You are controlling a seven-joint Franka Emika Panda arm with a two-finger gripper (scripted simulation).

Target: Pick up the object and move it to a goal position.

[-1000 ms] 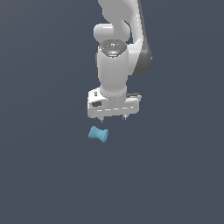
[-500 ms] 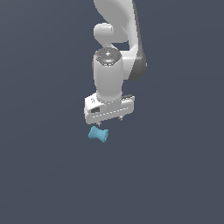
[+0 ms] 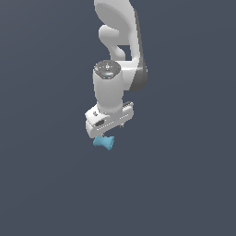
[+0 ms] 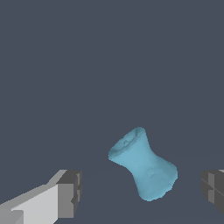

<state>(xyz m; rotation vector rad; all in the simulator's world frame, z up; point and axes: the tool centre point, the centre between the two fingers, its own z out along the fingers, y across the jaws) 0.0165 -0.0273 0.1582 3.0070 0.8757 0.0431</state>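
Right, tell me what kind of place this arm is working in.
A bare simulated scene, not a real room. The flat, untextured grey-blue surface has no walls or furniture on it, the white arm is smoothly rendered, and the only item is a small cyan spool between the open gripper fingers.

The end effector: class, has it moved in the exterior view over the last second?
Yes. The end effector has come down toward the exterior view's left, and now sits just above the unmoved blue spool.
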